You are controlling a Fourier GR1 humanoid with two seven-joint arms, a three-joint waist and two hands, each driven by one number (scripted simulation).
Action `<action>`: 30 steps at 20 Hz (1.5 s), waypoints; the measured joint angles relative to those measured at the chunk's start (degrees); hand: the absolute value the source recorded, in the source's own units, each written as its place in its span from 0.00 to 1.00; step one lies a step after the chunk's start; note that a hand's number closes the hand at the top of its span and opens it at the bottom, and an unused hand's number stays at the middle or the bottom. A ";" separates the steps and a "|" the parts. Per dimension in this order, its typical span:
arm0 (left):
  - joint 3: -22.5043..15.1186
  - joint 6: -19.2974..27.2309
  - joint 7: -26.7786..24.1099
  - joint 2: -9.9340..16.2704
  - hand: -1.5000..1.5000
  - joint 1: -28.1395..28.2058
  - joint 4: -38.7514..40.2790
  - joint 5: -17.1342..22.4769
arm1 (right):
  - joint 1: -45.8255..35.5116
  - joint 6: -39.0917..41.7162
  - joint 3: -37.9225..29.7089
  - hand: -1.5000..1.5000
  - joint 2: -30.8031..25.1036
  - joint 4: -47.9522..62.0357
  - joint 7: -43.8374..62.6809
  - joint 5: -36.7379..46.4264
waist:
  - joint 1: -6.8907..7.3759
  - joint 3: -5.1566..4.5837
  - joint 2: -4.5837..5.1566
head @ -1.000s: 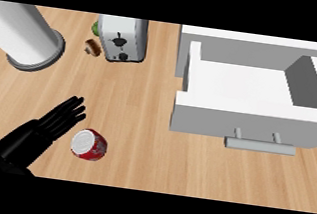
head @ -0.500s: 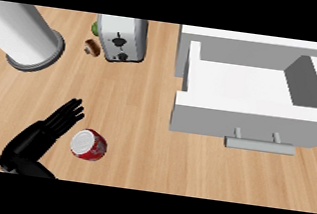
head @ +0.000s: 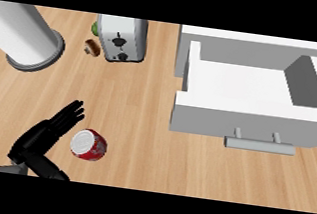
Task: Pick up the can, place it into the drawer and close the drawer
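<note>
Head view: left hand [head: 48,132], fingers straight, lies beside the can [head: 89,145].

Count: one can [head: 89,145]; one open drawer [head: 256,94]; one toaster [head: 121,38]; one white cylinder [head: 20,35]; one hand [head: 46,134]; two small items beside toaster, unidentified.

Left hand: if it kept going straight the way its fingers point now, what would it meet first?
Probably bare counter for a stretch; the left hand points up-right, passing the can beside it. Further on, roughly toward the toaster, though height is unclear.
</note>
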 measured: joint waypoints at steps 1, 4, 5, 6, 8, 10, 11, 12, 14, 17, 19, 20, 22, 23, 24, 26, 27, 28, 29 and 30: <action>0.03 0.01 -0.45 0.09 0.00 -0.38 1.13 -0.35 | 0.02 0.31 -0.19 0.00 0.41 -0.23 0.07 -0.04 | 0.01 0.00 0.00; 0.07 -0.32 -3.93 0.20 0.00 -1.76 6.53 -1.77 | -0.81 -0.80 -0.11 0.00 0.41 -1.16 1.45 -0.26 | -0.01 -0.01 0.01; -0.13 -0.28 -4.49 0.02 0.00 -1.70 7.10 -2.09 | -0.85 -0.57 -0.49 0.00 0.22 -1.45 1.95 -0.70 | 0.02 0.00 0.01; 0.03 -0.35 -4.99 0.11 0.00 -2.05 8.11 -2.16 | -0.73 0.07 -1.05 0.00 0.21 -1.18 1.89 -1.11 | 0.02 -0.01 0.00; -0.25 0.15 -7.52 -0.36 0.00 -4.04 12.55 -3.56 | -1.19 0.48 -1.51 0.00 -0.01 -0.65 2.06 -1.28 | -0.06 -0.01 0.02; -0.87 0.41 -9.55 -0.93 0.00 -4.62 14.99 -4.69 | -2.26 -0.71 -0.77 0.00 0.58 -1.66 3.40 -0.39 | -0.02 -0.01 0.03; -1.00 0.44 -10.69 -1.02 0.00 -4.87 16.37 -5.13 | -2.73 -0.51 -0.83 0.00 0.64 -1.28 3.12 0.03 | 0.01 -0.01 0.03; -1.12 0.59 -11.30 -1.47 0.00 -5.55 17.87 -5.40 | -2.51 -0.35 -1.28 0.00 0.34 -1.66 3.71 -0.94 | -0.03 0.00 0.03; -0.89 0.57 -12.14 -1.49 0.00 -7.43 20.78 -5.65 | -2.48 0.15 -1.53 0.00 0.72 -1.89 3.91 -0.98 | -0.06 -0.01 0.02; -0.35 0.81 -13.95 -1.68 0.00 -9.04 24.17 -5.67 | -1.00 0.90 -1.68 0.00 1.11 -1.81 2.96 -1.40 | -0.07 0.09 -0.07; 0.51 0.40 -12.49 -2.05 1.00 -11.44 25.74 -4.45 | -1.22 0.77 -2.15 0.00 0.48 -2.18 4.11 -2.43 | -0.10 0.08 -0.05; 0.46 0.62 -11.72 -2.67 1.00 -11.39 25.19 -4.03 | -0.88 1.55 -2.38 0.00 0.78 -1.99 3.92 -2.59 | -0.06 0.07 -0.06; 0.42 0.09 -11.71 -3.32 1.00 -12.53 26.70 -3.70 | -0.45 1.93 -2.73 0.00 1.30 -2.66 4.36 -3.38 | -0.11 0.05 -0.03; 0.40 -0.55 -11.47 -3.53 1.00 -12.97 27.34 -3.40 | -0.27 2.33 -2.64 0.00 1.75 -2.60 4.10 -3.14 | -0.12 0.03 -0.03; 0.18 -1.33 -11.54 -3.64 1.00 -13.02 27.96 -3.35 | 0.28 2.16 -2.23 0.00 2.11 -2.93 3.92 -3.01 | -0.14 0.03 -0.03; -0.47 -3.09 -9.97 -4.19 1.00 -13.35 27.08 -2.69 | 0.89 2.49 -2.48 0.00 2.23 -3.10 3.98 -3.74 | -0.09 0.03 -0.06; -0.62 -4.00 -9.07 -4.39 1.00 -13.61 26.28 -2.08 | 0.65 2.87 -2.43 0.00 2.45 -2.80 3.62 -3.31 | -0.02 0.03 -0.06; -0.77 -4.41 -8.59 -4.72 1.00 -13.62 25.62 -1.65 | 0.27 2.64 -2.03 0.00 2.66 -2.86 3.71 -2.67 | 0.03 0.04 -0.06; -1.25 -5.18 -8.67 -4.68 1.00 -12.52 24.18 -1.45 | 0.46 2.33 -2.14 0.00 2.76 -3.43 4.40 -3.30 | 0.11 0.04 -0.08; -1.66 -5.49 -8.17 -5.22 1.00 -12.47 23.21 -1.17 | 0.68 2.20 -1.93 0.00 2.90 -3.81 4.54 -3.53 | 0.11 0.04 -0.09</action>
